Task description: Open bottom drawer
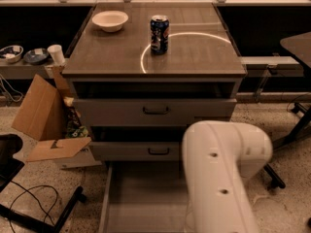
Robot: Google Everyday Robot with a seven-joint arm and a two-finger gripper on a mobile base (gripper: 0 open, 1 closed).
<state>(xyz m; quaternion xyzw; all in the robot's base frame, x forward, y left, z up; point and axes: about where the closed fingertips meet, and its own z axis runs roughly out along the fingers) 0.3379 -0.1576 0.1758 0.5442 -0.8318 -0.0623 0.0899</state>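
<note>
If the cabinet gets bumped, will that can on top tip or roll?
Probably tippy: the can stands upright, tall for its base, on a smooth cabinet top. Once down it would likely roll. The gripper is out of view, past the white arm.

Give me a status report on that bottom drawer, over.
Gripper not in view; only the white arm shows. Bottom drawer pulled out, inside showing. Cardboard box beside it, not touching.

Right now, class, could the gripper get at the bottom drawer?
Likely yes: the bottom drawer stands pulled out right beneath the white arm, though the gripper itself is out of view.
</note>
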